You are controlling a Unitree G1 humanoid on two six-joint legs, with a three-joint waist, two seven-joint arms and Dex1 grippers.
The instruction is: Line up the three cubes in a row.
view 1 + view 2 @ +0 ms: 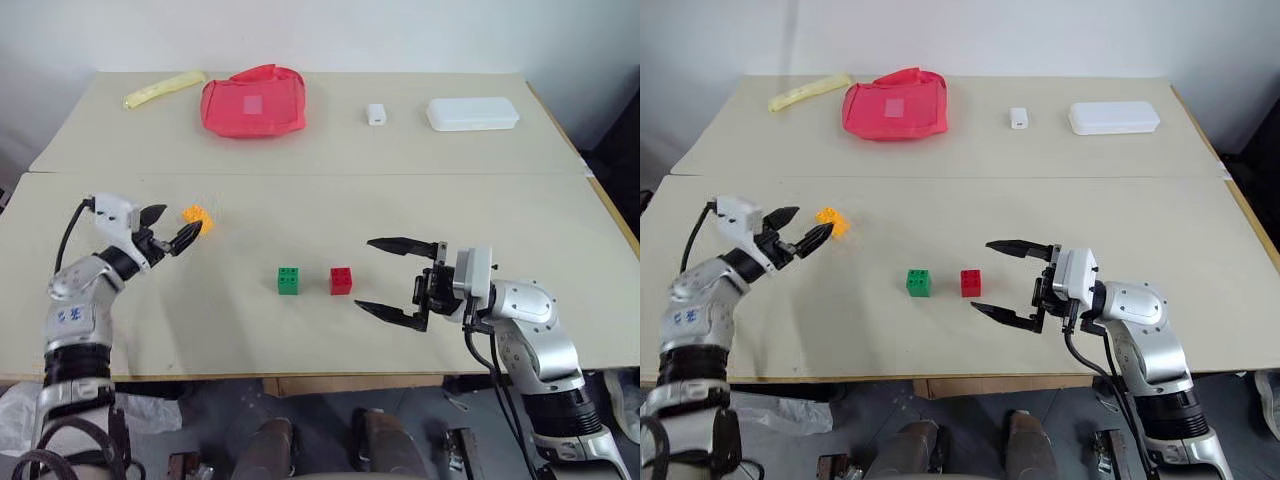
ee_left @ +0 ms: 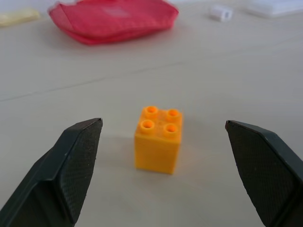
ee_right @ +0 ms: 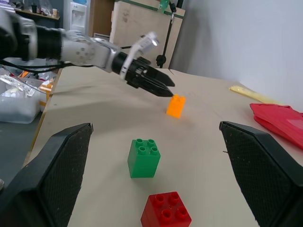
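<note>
Left tool (image 1: 175,233) wide open, empty, just short of orange cube (image 2: 158,139) — fingertip may knock it away. Right tool (image 1: 392,280) open, empty, near red cube (image 1: 341,280) and green cube (image 1: 288,281).

orange cube (image 2: 157,139): glossy plastic | table (image 1: 330,215): matt | fingers (image 2: 71,165): textured black

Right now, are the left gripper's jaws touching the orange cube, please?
Apart: in the left wrist view the orange cube stands between the left gripper's open jaws, table visible on both sides.

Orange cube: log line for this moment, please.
left tool: open, fingers either side of orange cube, not touching | right tool: open, beside red cube | green cube: left of red
</note>
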